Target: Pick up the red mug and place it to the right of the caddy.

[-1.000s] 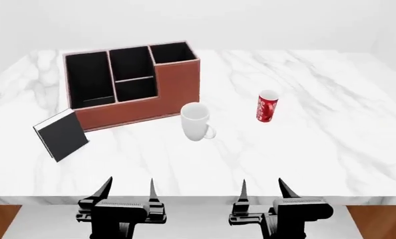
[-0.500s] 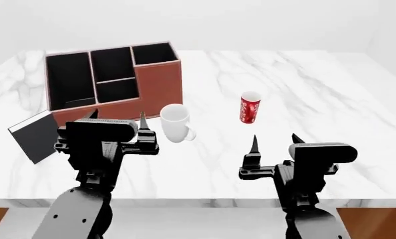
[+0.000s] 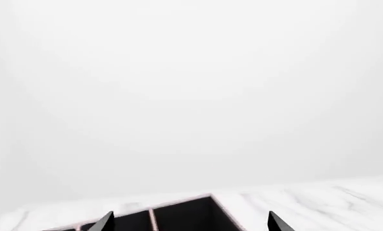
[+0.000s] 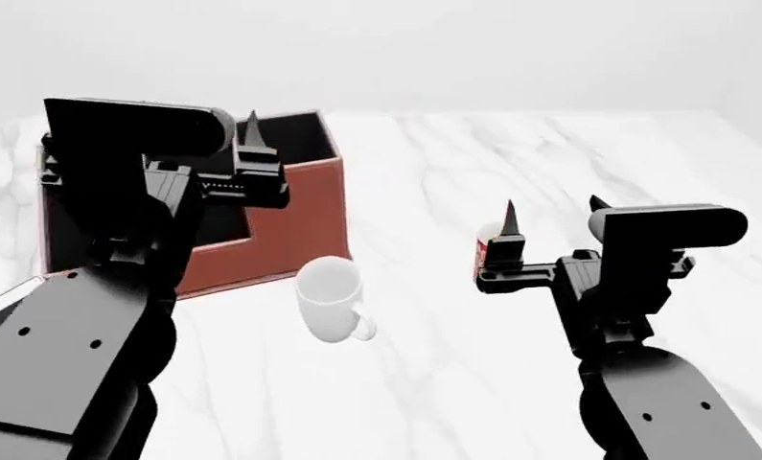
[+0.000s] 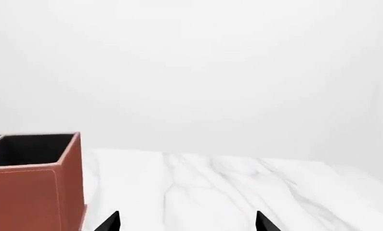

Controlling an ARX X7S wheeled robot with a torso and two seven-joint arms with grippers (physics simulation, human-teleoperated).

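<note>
**Both arms up, mug untouched**

We see both end effectors spread, empty: left (image 4: 215,129) over the caddy (image 4: 307,206), right (image 4: 549,216) hiding most of the red mug (image 4: 484,240), on the table (image 4: 419,172) right of caddy.

A white marble table (image 4: 509,345) with grey veining carries four things. The reddish-brown caddy (image 4: 307,206) with black-lined compartments stands toward the far left corner, largely masked in the head view. A plain white mug (image 4: 328,296) lies nearer the front edge, just off the caddy's front wall. Only a sliver of the red mug (image 4: 483,249) shows toward the middle of the table. At the left edge, a white corner of a book (image 4: 0,305) peeks out.
</note>
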